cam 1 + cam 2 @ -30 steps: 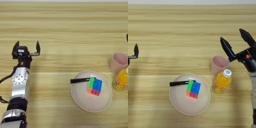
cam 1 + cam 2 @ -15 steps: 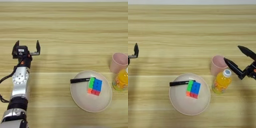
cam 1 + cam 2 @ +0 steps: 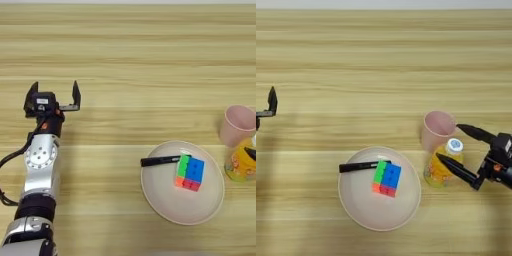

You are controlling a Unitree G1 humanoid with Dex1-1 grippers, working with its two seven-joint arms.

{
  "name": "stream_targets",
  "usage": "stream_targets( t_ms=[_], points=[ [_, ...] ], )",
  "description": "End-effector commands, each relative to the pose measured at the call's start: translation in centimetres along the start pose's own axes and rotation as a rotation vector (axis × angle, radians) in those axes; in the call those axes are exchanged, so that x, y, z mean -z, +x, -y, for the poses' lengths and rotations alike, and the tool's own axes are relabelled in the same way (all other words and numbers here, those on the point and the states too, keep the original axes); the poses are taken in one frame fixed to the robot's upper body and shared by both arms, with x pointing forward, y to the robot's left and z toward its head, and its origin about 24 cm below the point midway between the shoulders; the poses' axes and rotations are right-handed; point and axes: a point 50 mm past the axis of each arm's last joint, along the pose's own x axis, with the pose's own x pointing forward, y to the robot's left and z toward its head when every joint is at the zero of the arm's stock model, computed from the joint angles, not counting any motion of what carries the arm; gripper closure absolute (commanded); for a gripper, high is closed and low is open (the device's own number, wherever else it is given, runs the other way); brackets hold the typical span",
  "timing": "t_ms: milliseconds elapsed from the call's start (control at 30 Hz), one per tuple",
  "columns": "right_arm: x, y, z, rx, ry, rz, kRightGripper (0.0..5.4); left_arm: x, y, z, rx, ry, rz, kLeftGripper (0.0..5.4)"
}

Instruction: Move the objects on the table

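Right gripper (image 3: 457,147) spread wide, empty, straddling juice bottle (image 3: 441,165) from the right, seemingly not yet touching. Bottle upright. Left gripper (image 3: 54,96) open, empty, well apart.

puzzle cube (image 3: 387,179) on pale plate (image 3: 363,210) | pink cup (image 3: 436,130) upright

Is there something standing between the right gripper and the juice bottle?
Nothing visible does. The open right gripper comes from the right with its fingers on either side of the juice bottle. The pink cup stands right behind the bottle, beside the far finger.
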Motion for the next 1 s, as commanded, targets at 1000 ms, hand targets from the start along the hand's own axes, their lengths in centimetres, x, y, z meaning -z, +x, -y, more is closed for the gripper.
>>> stream_targets(
  t_ms=[1000],
  points=[
    [3.6,1.0,-0.7,-0.022,-0.025,-0.201,1.9,-0.2,0.3,0.3,0.006,0.002,0.016,0.0]
  ],
)
